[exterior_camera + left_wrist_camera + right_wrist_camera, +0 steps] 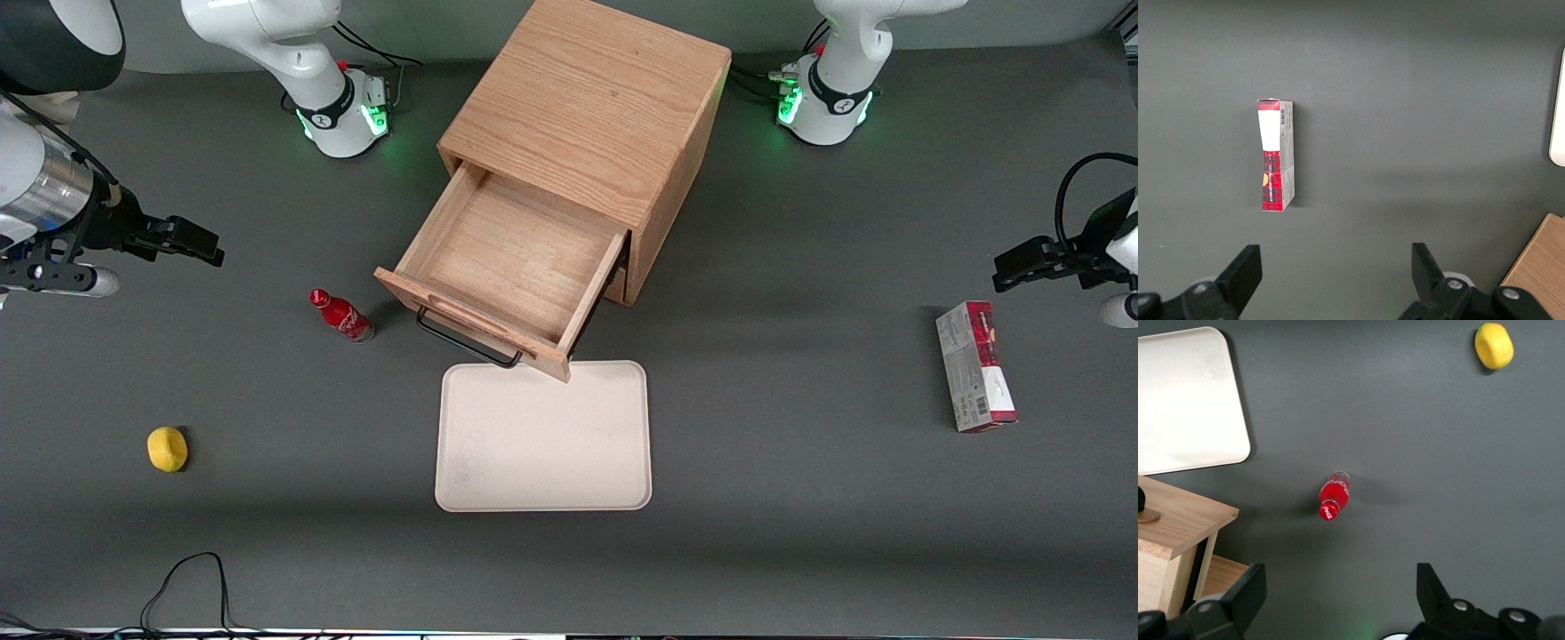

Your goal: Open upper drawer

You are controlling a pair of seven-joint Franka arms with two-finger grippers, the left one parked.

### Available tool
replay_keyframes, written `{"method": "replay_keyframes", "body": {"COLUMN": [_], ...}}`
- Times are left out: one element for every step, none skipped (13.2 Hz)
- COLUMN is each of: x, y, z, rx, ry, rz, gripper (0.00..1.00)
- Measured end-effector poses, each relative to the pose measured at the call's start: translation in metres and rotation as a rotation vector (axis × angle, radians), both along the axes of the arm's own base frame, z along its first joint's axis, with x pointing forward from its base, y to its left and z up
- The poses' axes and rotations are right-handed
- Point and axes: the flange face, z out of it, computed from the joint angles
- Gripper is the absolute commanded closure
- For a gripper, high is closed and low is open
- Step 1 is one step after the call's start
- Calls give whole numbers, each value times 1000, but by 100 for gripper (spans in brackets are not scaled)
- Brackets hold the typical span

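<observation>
The upper drawer point(511, 258) of the light-oak cube cabinet point(596, 107) stands pulled far out, showing its bare wooden inside. Its black wire bar handle point(467, 342) hangs over the edge of the tray. A corner of the drawer's front also shows in the right wrist view point(1185, 520). The bottom drawer is hidden under the open one. My right gripper point(203, 244) hovers toward the working arm's end of the table, well away from the drawer and handle. In the right wrist view the gripper point(1338, 597) is open and empty over bare table.
A small red bottle point(342, 317) stands on the table beside the drawer's front corner, also in the right wrist view point(1333, 497). A yellow lemon point(167, 448) sits nearer the front camera. A beige tray point(542, 436) lies in front of the drawer. A red-and-grey box point(975, 366) lies toward the parked arm's end.
</observation>
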Motion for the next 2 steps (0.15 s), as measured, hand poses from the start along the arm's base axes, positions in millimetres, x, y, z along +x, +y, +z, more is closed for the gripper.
{"method": "replay_keyframes", "body": {"x": [0, 0], "y": [5, 9], "z": [0, 0], "rx": [-5, -11], "ry": [-4, -8], "rz": [7, 13], "gripper": [0, 0]}}
